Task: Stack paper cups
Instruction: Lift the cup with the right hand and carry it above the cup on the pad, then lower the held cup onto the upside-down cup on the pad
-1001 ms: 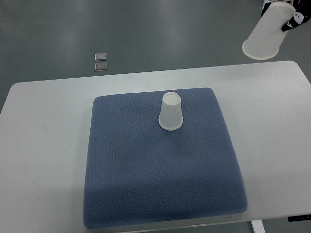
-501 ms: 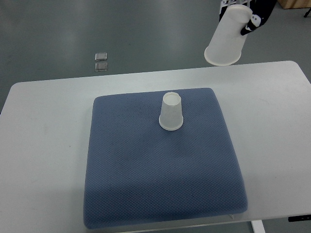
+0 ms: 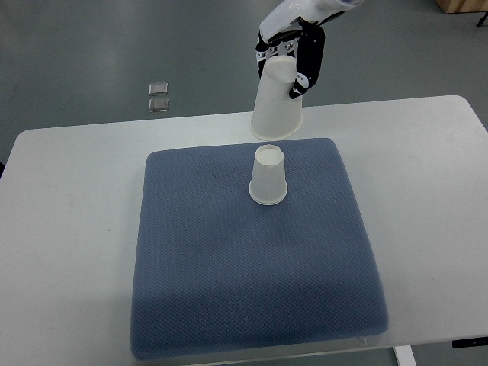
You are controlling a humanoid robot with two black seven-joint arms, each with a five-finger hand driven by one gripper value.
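A white paper cup (image 3: 269, 176) stands upside down on the blue mat (image 3: 252, 259), near the mat's far edge. A second white paper cup (image 3: 278, 102), also mouth down, hangs in the air just beyond and above the standing one. My right hand (image 3: 293, 55) is shut on its upper end, with the black and white fingers (image 3: 311, 59) wrapped around it. The arm reaches in from the top right. The held cup's rim is a little behind the standing cup's top.
The mat lies on a white table (image 3: 69, 221), with grey floor beyond it. Two small metal squares (image 3: 158, 97) sit on the floor at the back left.
My right hand has carried the held cup leftward from the top right corner to just above and behind the standing cup. The cup now hangs nearly upright. The standing cup has not moved.
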